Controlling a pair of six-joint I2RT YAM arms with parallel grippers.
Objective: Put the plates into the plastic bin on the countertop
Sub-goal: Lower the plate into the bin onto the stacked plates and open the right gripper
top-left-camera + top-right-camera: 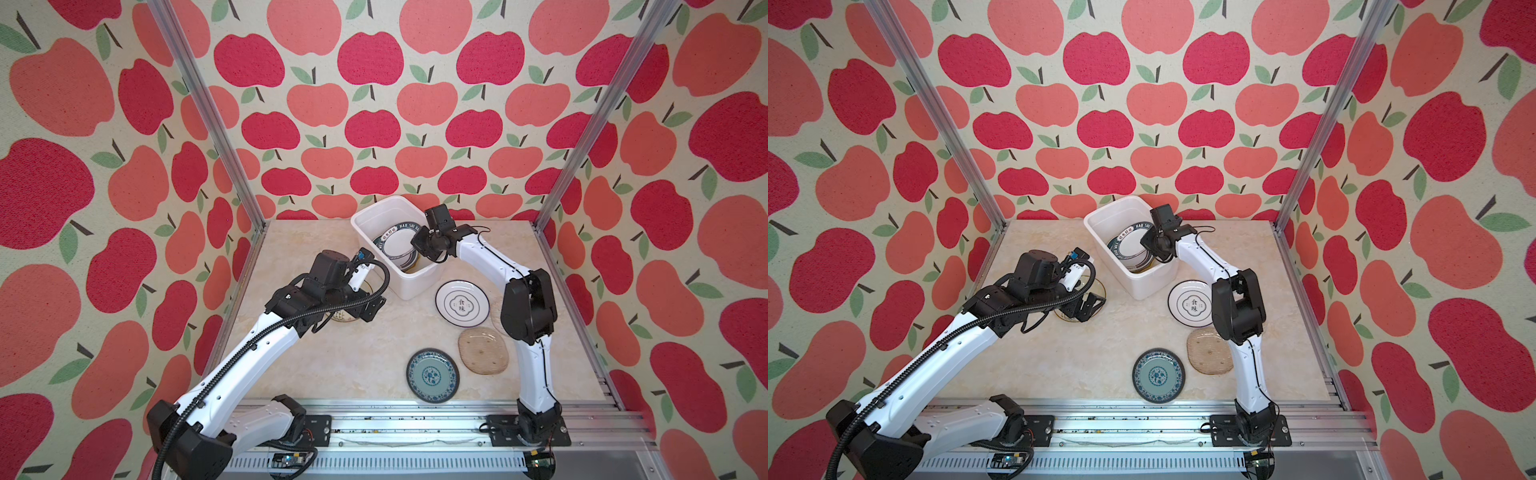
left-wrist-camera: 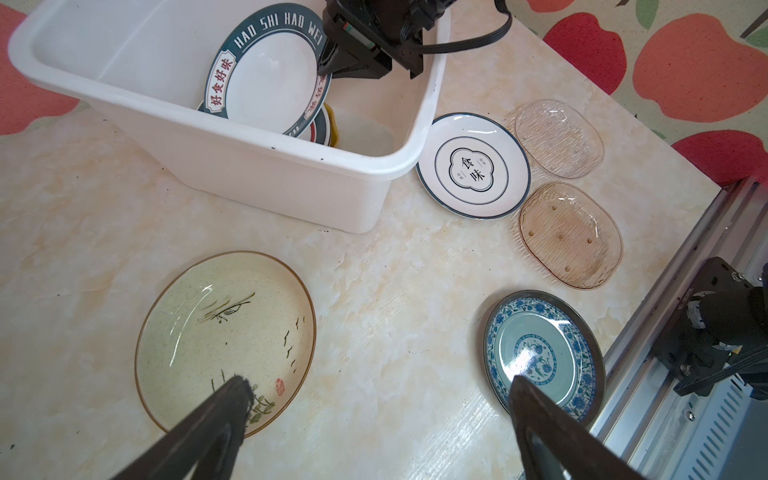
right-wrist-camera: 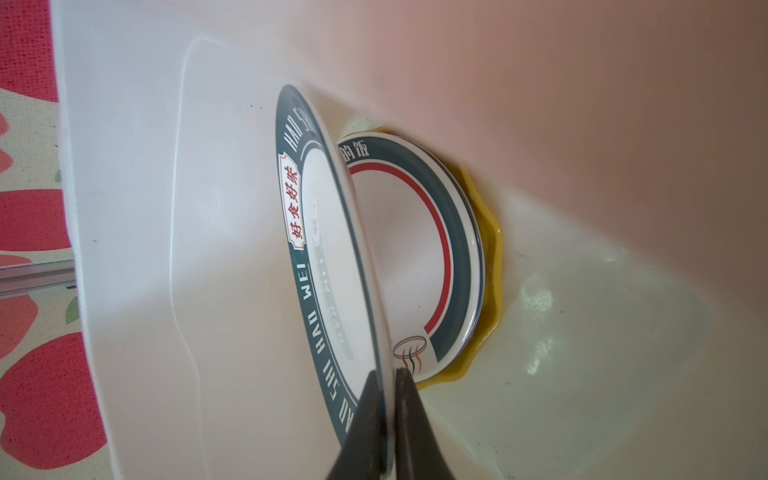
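Holding lettered plate (image 3: 320, 257) tilted in plastic bin (image 3: 145, 208), my right tool (image 3: 388, 376) clamped on its rim; I'd lay it flat before releasing. Left tool (image 2: 379, 380) apart.

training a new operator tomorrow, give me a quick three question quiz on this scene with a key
1. True or false: the right gripper is shut on the rim of the lettered plate inside the plastic bin.
2. How many plates lie on the countertop, outside the bin? A) three B) five C) seven
3. Fill in: the open left gripper hangs over the ____ plate.

Key
1. True.
2. B: cream plate, emblem plate, clear glass plate, amber glass plate, blue-patterned plate.
3. Cream.
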